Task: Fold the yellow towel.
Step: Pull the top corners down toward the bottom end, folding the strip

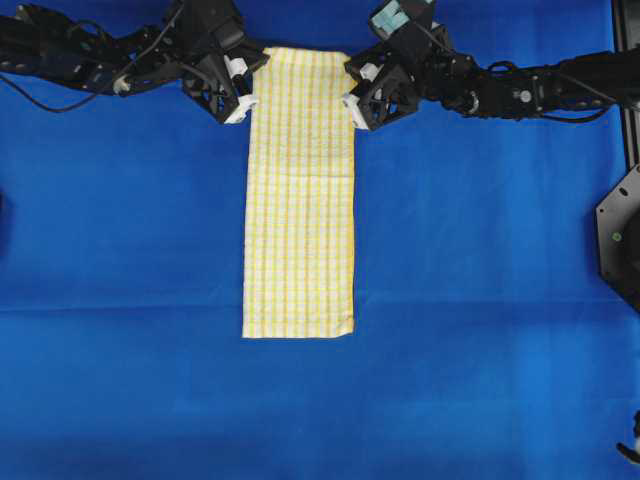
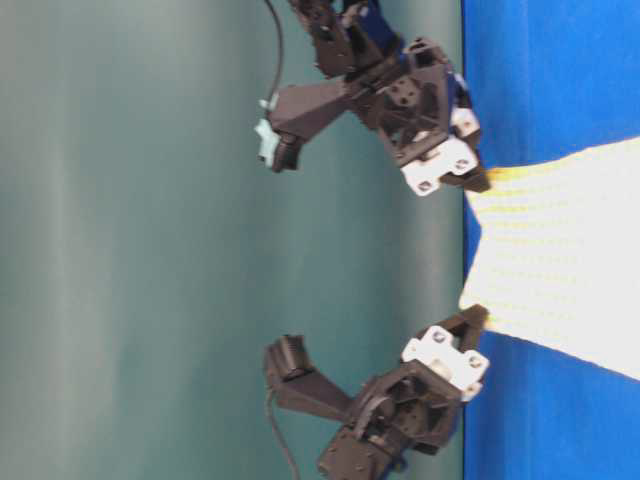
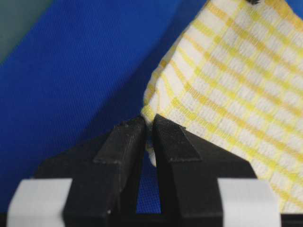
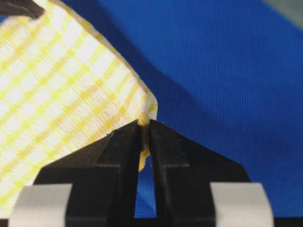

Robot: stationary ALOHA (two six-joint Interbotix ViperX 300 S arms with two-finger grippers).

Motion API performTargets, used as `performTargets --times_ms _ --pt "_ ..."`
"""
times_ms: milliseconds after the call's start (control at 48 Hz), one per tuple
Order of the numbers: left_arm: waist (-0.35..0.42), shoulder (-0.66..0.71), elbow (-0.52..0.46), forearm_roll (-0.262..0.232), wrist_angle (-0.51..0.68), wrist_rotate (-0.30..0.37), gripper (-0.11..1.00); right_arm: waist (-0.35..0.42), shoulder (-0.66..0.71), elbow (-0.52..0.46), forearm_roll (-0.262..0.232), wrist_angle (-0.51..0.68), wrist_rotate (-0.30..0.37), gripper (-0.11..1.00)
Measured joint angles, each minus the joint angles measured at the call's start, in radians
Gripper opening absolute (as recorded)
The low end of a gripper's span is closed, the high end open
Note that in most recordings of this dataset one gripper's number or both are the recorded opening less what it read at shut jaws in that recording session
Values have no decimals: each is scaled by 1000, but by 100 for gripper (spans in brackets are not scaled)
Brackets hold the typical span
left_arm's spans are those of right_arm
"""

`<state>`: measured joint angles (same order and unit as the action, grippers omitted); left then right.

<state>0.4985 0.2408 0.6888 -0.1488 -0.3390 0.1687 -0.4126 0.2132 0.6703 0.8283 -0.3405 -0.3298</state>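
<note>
Yellow towel (image 1: pixel 298 200): top-of-frame corners being pinched.
Left gripper (image 1: pixel 243 97) and right gripper (image 1: pixel 354 100) fingers being pressed onto cloth; even lifting is being advised.

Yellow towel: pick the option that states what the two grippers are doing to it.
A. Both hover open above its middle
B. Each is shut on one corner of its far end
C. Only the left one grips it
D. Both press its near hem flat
B: the left gripper and the right gripper each pinch a corner of the yellow towel between shut jaws.

You see a plain blue woven cloth (image 1: pixel 480 300) spread flat over the whole work surface. Behind it, in the table-level view, stands a dull grey-green wall (image 2: pixel 130 240).
</note>
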Motion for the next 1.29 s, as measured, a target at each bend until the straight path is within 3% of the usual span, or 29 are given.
performTargets --times_ms 250,479,625,938,1292 --pt "-20 -63 12 0 34 -3 4 6 -51 21 -6 2 0 6" --pt "-78 -91 63 -2 34 -46 4 61 -52 38 -5 2 11 6" --pt "-161 -115 121 -8 29 -95 4 135 -71 78 6 2 29 6" --pt "-393 -189 232 -9 -28 -262 4 344 -138 166 84 -31 55 6" --pt "-621 -225 236 -12 -37 -383 4 543 -161 181 169 -83 64 6"
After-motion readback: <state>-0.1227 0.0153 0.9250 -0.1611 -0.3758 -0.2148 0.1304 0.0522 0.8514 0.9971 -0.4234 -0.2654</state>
